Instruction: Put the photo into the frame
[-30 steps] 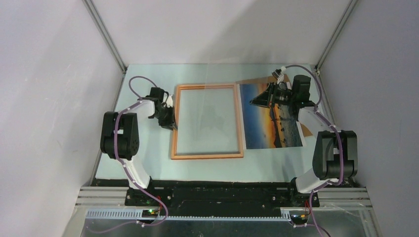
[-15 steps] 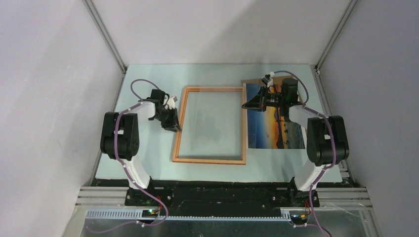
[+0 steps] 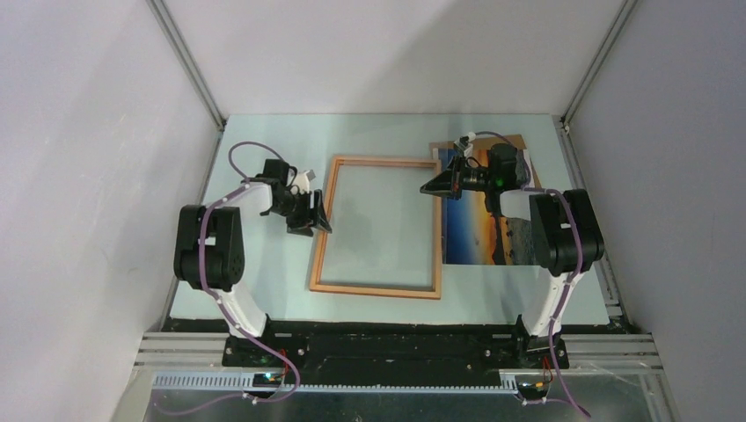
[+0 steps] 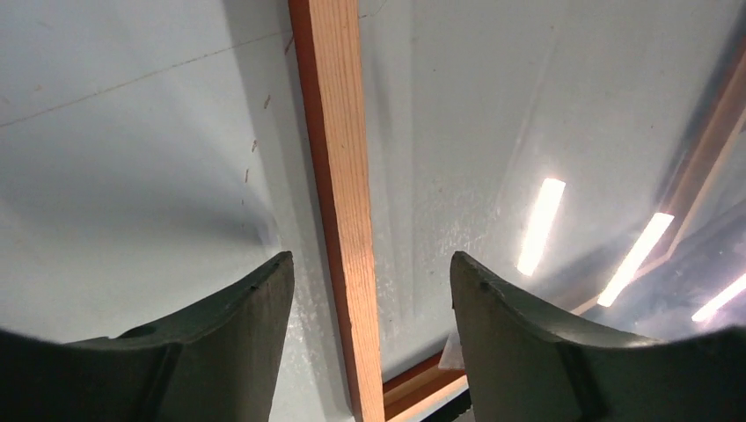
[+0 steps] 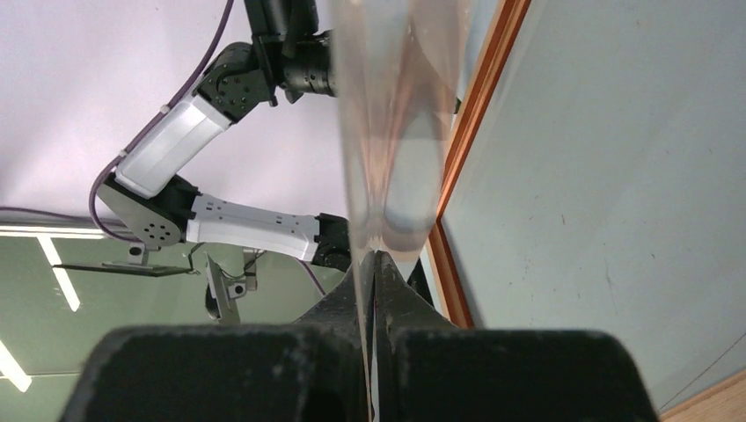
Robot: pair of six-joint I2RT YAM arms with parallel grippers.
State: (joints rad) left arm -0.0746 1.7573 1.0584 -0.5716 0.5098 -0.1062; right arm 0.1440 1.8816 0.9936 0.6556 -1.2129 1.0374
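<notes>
Photo point(image 3: 488, 230) beside frame point(image 3: 376, 288); right gripper point(image 5: 373, 268) pinches clear pane point(image 5: 391, 123).

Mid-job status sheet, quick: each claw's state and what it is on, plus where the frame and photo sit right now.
left claw: open, astride the left rail of the frame, not gripping
right claw: shut on a thin clear sheet, seen edge-on, at the frame's far right corner
frame: on the table, centre, slightly skewed
photo: face up beside the frame's right rail, not yet inside
</notes>
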